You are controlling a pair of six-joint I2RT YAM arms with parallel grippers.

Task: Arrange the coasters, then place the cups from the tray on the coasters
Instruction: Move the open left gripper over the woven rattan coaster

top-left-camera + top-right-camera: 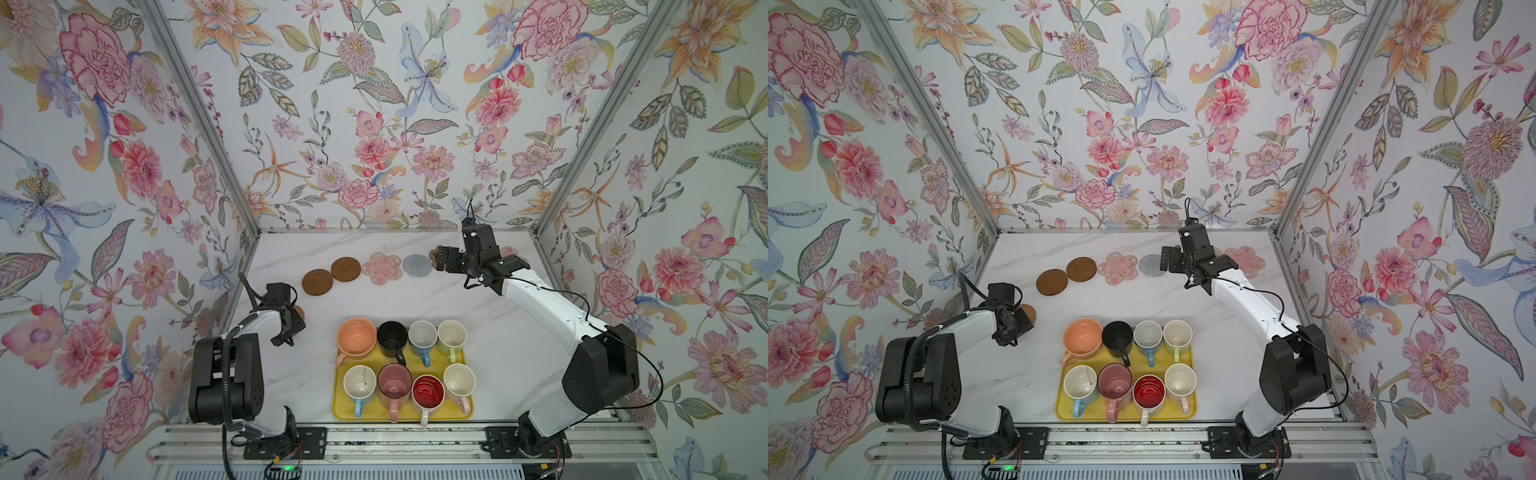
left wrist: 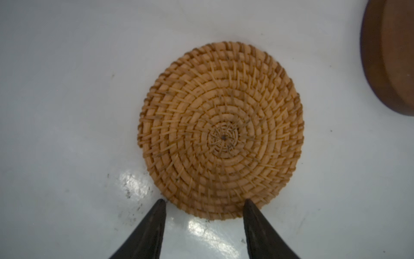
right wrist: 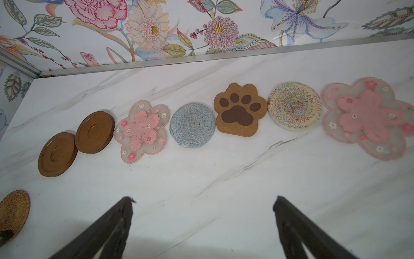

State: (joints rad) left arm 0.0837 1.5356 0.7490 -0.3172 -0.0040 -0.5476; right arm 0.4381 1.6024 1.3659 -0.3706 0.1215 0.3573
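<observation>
The woven rattan coaster (image 2: 220, 132) lies flat on the marble, apart from the row. My left gripper (image 2: 205, 201) hangs open right over its near edge, one fingertip (image 2: 251, 208) overlapping the rim. My right gripper (image 3: 202, 199) stands open above bare table in front of the row: two dark brown discs (image 3: 57, 154), a pink flower (image 3: 141, 131), grey round (image 3: 192, 125), brown paw (image 3: 240, 109), zigzag-patterned round (image 3: 294, 105) and another pink flower (image 3: 365, 118). Several cups stand on the yellow tray (image 1: 340, 409), among them peach (image 1: 356, 337), black (image 1: 391, 336) and pink (image 1: 395, 384).
The coaster row runs along the back of the table near the floral back wall (image 1: 374, 124). Side walls with metal posts (image 1: 552, 224) close in both flanks. A rail (image 1: 374, 449) carrying both arm bases runs along the front edge.
</observation>
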